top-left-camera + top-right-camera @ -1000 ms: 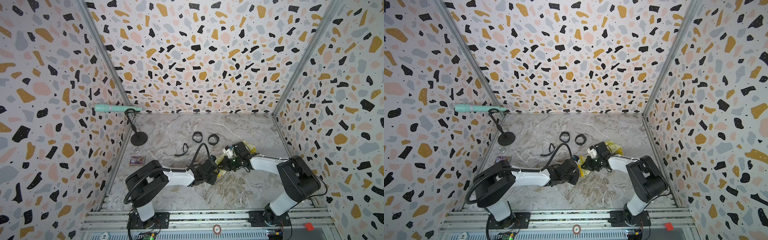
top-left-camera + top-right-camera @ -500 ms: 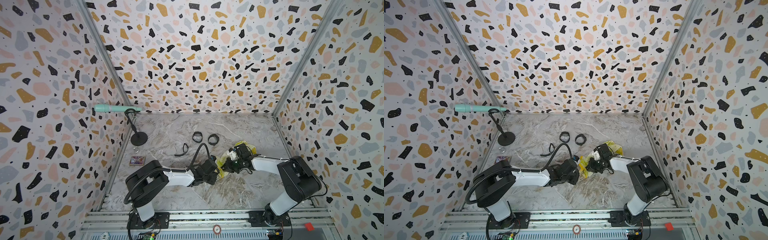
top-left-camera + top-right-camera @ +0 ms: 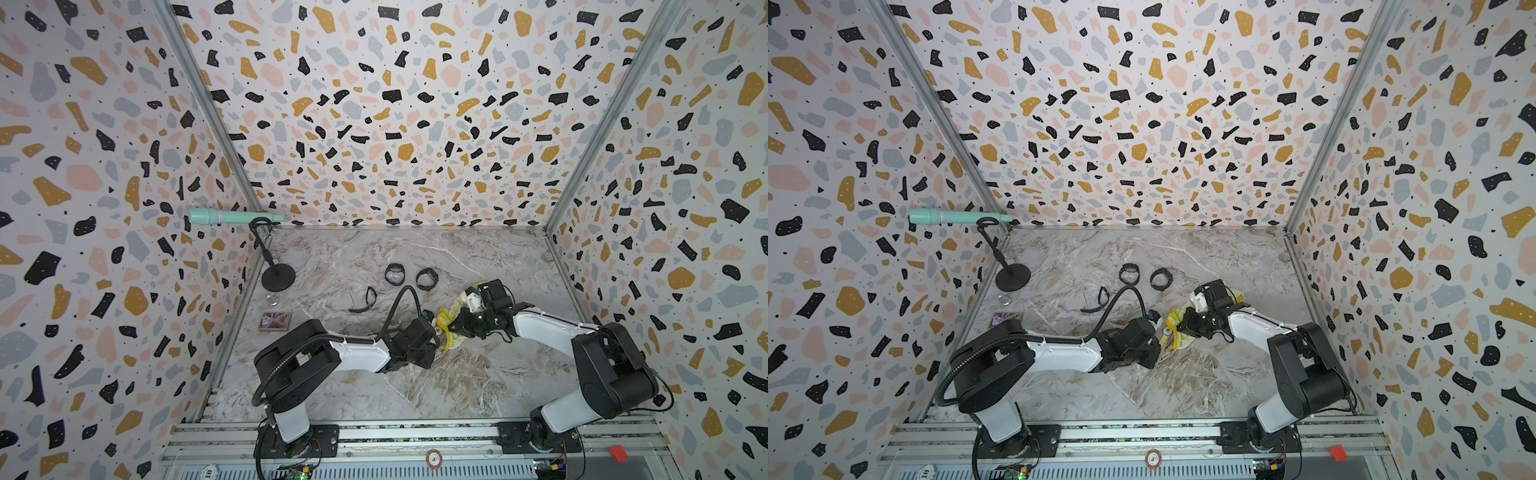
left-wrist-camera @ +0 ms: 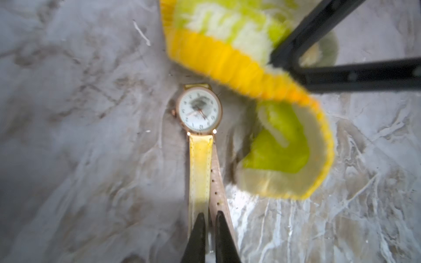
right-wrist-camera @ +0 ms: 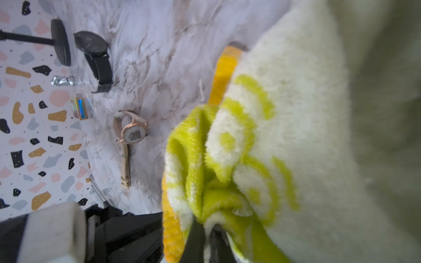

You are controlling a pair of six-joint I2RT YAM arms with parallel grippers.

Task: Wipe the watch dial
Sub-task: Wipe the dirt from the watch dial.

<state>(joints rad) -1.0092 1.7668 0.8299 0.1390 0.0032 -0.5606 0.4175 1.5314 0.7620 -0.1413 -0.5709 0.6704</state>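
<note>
Watch [image 4: 199, 111] first: its two straps [image 4: 200, 164] run under the left pincer [image 4: 209, 216], which is clenched almost closed. Whether it pinches them or only sits over them, I cannot tell. The dial faces up on the marble tabletop [image 3: 415, 395], with a grey smudge on the glass. The right pincer [image 5: 205, 225] grasps a bunched yellow-green cloth [image 5: 284, 136] — in a top view that cloth [image 3: 448, 322] sits just beside the dial, at its 3 o'clock. Black watches [image 3: 394, 274] lie farther off, toward 11 o'clock.
</note>
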